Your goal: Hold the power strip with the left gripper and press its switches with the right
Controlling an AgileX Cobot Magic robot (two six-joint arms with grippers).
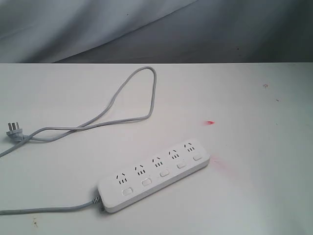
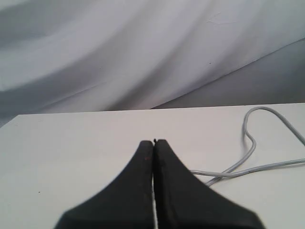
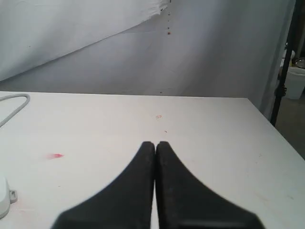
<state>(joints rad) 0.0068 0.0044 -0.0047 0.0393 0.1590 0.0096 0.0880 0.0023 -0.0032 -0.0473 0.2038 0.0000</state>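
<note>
The white power strip (image 1: pixel 154 174) lies slanted on the white table (image 1: pixel 254 196), near its front middle. Five white switches (image 1: pixel 163 173) run in a row, one below each outlet. Its grey cable (image 1: pixel 122 105) loops toward the back and ends in a plug (image 1: pixel 13 130) at the left. Neither arm shows in the exterior view. In the left wrist view my left gripper (image 2: pixel 154 143) is shut and empty above bare table, with the cable (image 2: pixel 248 143) lying off to one side. My right gripper (image 3: pixel 155 144) is also shut on nothing; a corner of the power strip (image 3: pixel 4 200) shows at the frame's edge.
A small red mark (image 1: pixel 210 123) sits on the table behind the strip's right end, also seen as a red mark (image 3: pixel 56 155) in the right wrist view. A grey-white cloth backdrop (image 1: pixel 146 29) hangs behind the table. A white bin (image 3: pixel 295 81) stands off the table's right side.
</note>
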